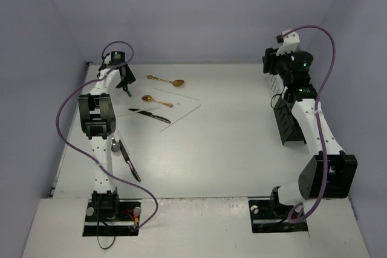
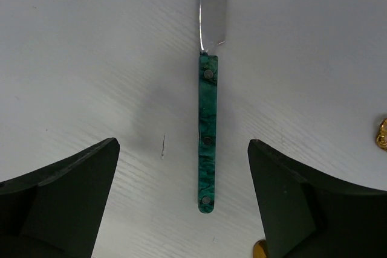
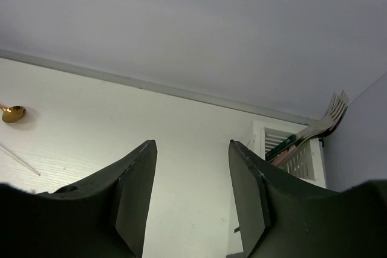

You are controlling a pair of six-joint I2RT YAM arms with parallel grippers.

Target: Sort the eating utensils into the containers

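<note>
While forks (image 3: pixel 331 110) sit in the white holder (image 3: pixel 293 160), my left gripper (image 2: pixel 182 148) and right gripper (image 3: pixel 191 146) both gape empty; teal-handled piece (image 2: pixel 207 137), gold spoons (image 1: pixel 176 82), black-handled knife (image 1: pixel 154 115) left.

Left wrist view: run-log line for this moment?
left gripper: open, teal-handled knife lying between jaws, not gripped | right gripper: open, empty, facing white holder

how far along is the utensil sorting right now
Done: forks and other handles stand in the white holder. In hand: nothing yet; the open left end effector hangs over the teal-handled knife. Left: two gold spoons, chopsticks and two black-handled knives on the table.
</note>
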